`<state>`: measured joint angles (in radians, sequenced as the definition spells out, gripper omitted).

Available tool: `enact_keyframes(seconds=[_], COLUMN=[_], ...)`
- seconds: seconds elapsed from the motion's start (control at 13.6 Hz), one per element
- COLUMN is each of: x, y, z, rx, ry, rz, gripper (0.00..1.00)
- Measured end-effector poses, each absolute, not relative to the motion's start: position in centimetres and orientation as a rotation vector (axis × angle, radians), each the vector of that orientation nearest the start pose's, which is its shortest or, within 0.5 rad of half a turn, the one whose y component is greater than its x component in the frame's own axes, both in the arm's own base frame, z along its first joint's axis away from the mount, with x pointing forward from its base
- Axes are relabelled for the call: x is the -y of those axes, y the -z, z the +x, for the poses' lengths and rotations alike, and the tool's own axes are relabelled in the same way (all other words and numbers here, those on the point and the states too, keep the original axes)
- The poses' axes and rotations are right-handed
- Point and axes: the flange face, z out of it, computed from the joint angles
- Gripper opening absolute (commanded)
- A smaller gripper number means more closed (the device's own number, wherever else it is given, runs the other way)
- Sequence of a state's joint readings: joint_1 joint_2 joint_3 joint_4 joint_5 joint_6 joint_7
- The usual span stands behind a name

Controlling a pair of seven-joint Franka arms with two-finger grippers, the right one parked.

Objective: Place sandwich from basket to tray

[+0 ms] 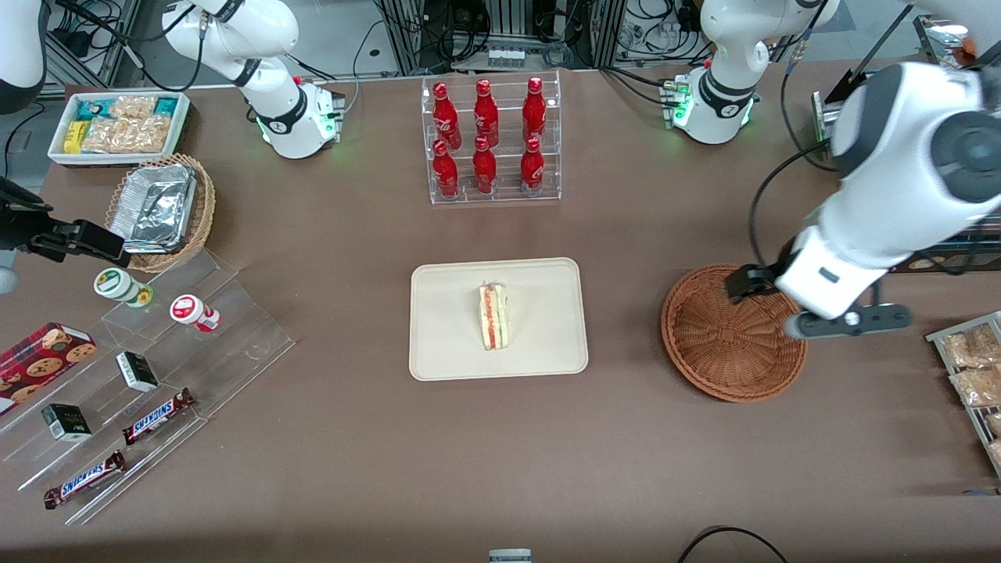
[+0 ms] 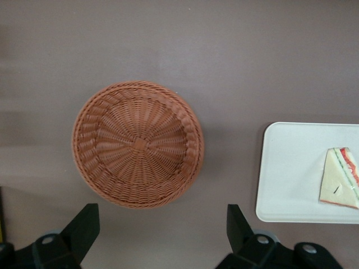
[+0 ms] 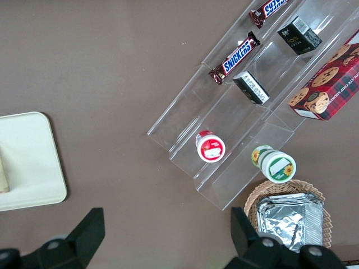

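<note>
The sandwich, a white wedge with red, orange and green layers, lies in the middle of the cream tray. The reddish-brown wicker basket stands empty beside the tray, toward the working arm's end of the table. My left gripper hangs above the basket's rim, well above the table. In the left wrist view the gripper is open and empty, its black fingers wide apart over bare tabletop next to the basket. The tray and the sandwich also show there.
A clear rack of red bottles stands farther from the camera than the tray. Clear stepped shelves with snack bars and cups, a tan basket with foil trays and a white snack box lie toward the parked arm's end. Snack packets lie beside the basket.
</note>
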<state>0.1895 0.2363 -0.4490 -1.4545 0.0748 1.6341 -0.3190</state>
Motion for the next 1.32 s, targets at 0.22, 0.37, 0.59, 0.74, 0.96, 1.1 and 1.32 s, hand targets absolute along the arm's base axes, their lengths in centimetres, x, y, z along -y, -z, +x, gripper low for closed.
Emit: enact_keyframes(seconds=[0.22, 0.37, 0.59, 0.74, 0.96, 1.1, 1.32], x=[8.2, 6.9, 5.8, 5.0, 3.4, 3.4, 3.5], y=[-57.2, -58.1, -59.5, -60.0, -60.2, -60.3, -61.0], z=[59.9, 59.0, 57.3, 56.0, 55.0, 54.8, 54.4], rx=[0.069, 0.091, 0.122, 0.091, 0.074, 0.073, 0.073], ry=[-0.068, -0.054, -0.058, -0.058, -0.069, -0.068, -0.050], rz=[-3.162, -3.145, -3.109, -3.098, -3.108, -3.121, -3.131], gripper=[1.00, 1.00, 1.00, 1.00, 1.00, 1.00, 1.00])
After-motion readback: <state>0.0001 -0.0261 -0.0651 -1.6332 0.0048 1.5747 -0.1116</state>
